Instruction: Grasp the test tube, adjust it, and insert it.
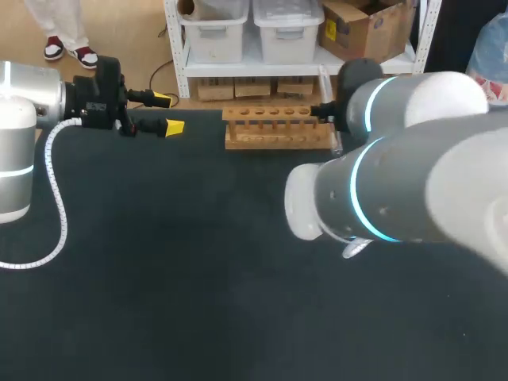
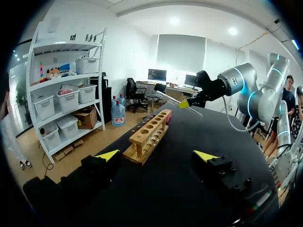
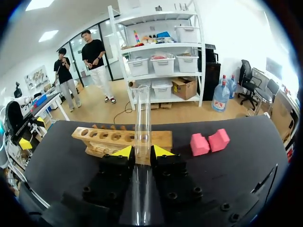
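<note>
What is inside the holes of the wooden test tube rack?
The visible holes of the light wooden rack look empty. The clear glass test tube in the right pincer hides one strip of it.

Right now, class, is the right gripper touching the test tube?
Touching. In the right wrist view the right gripper has both yellow tips pressed against the test tube from opposite sides, no gap.

jaws clamp the test tube (image 3: 142,109) — wooden rack (image 3: 104,138) just ahead, 2 pink blocks (image 3: 199,144) beside it.
</note>
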You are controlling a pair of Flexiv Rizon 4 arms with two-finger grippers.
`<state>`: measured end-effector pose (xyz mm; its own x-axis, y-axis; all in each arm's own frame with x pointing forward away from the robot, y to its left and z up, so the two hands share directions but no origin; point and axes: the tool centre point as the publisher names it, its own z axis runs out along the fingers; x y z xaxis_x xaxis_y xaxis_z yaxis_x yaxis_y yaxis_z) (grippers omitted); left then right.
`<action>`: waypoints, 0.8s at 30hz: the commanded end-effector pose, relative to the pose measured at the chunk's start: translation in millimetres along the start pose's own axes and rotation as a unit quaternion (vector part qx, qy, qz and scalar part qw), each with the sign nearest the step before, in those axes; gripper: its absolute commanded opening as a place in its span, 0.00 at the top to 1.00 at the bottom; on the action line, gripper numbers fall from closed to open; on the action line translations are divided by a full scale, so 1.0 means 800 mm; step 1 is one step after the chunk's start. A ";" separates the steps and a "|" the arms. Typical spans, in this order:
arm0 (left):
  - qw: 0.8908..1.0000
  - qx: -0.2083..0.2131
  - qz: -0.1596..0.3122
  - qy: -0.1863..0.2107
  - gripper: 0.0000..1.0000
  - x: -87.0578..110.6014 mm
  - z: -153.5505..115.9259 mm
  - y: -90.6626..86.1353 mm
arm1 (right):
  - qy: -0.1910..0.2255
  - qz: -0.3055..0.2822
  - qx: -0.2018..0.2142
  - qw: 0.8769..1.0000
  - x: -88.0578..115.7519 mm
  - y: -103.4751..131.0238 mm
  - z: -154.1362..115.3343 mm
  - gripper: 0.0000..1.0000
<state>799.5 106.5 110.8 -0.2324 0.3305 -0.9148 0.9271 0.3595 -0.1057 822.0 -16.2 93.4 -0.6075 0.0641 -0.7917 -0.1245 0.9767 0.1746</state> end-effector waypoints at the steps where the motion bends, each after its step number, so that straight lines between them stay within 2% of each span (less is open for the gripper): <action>1: 1.000 -0.002 0.001 -0.003 0.00 0.002 0.000 -0.001 | 0.001 0.003 0.063 0.998 0.003 0.017 0.020 1.00; 12: 1.000 -0.002 0.001 -0.003 0.00 0.002 0.000 -0.001 | 0.016 0.036 0.077 0.996 0.021 0.052 0.028 1.00; 24: 1.000 -0.002 0.001 -0.003 0.00 0.002 0.000 -0.001 | 0.023 0.050 0.091 0.994 0.035 0.065 0.019 1.00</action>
<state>799.5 106.5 110.8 -0.2324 0.3305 -0.9147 0.9271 0.3595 -0.1057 814.4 35.5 69.4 -0.6465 0.1562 -0.7467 0.0151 0.9812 0.1922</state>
